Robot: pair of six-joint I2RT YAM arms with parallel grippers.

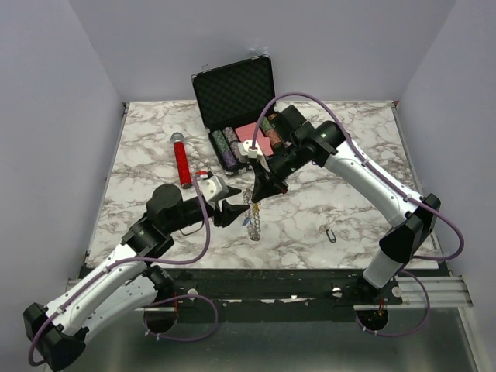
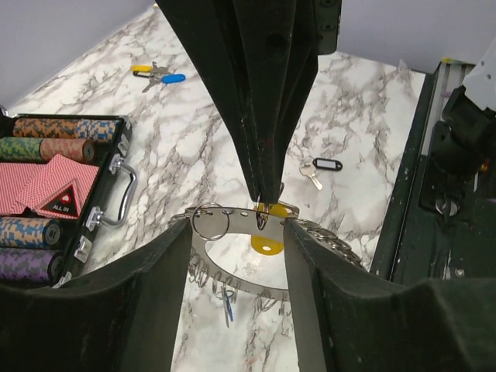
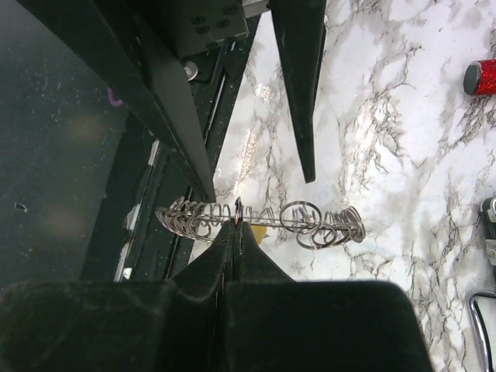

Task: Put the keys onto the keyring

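The keyring [image 1: 253, 221] is held up in the air by my right gripper, a flat silver ring fringed with small rings [image 2: 232, 284]. My left gripper [image 1: 235, 211] faces it with jaws apart [image 2: 237, 229]. The ring is just past the fingertips and reaches beyond both fingers. My right gripper [image 1: 258, 195] points down, shut on the small ring of a yellow-tagged key [image 2: 268, 245] at the keyring's top edge [image 3: 237, 225]. The keyring shows edge-on in the right wrist view [image 3: 310, 221]. A black-tagged key [image 1: 331, 234] lies on the table to the right. Yellow- and blue-tagged keys [image 2: 159, 74] lie farther off.
An open black case [image 1: 232, 93] with poker chips and red cards stands at the back centre, its handle [image 2: 124, 194] near the grippers. A red glittery cylinder [image 1: 181, 160] lies at the left. The table's front edge and black rail [image 2: 403, 194] are close behind the keyring.
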